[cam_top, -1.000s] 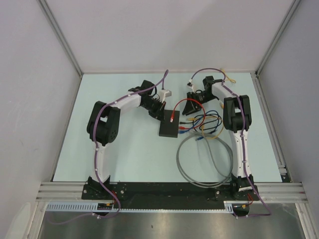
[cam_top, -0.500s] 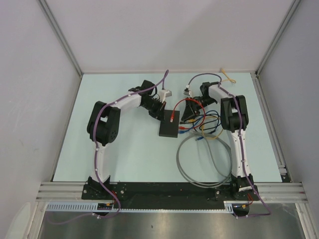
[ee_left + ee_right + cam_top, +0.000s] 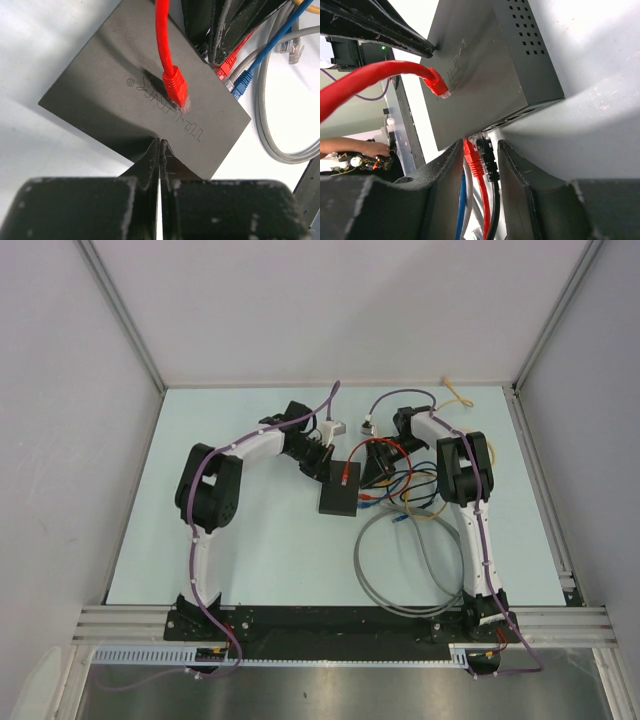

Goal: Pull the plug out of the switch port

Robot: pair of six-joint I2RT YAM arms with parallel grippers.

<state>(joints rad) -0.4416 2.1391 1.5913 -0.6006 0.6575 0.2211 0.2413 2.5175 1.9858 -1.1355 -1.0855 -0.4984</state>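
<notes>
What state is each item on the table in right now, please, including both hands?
switch: flat on the table, label up.
left hand: shut, tip at the switch's edge.
right hand: open, straddling two seated plugs.
seated red plug: in a switch port.
black plug: in the neighbouring port.
loose red plug: unplugged, lying on the switch's top.
grey cable: looped on the table.

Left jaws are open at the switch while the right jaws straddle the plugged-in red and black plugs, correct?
No. The left gripper has its jaws shut, tips pressed together at the edge of the switch, as the left wrist view shows. The right gripper does straddle the plugged-in red plug and black plug.
</notes>
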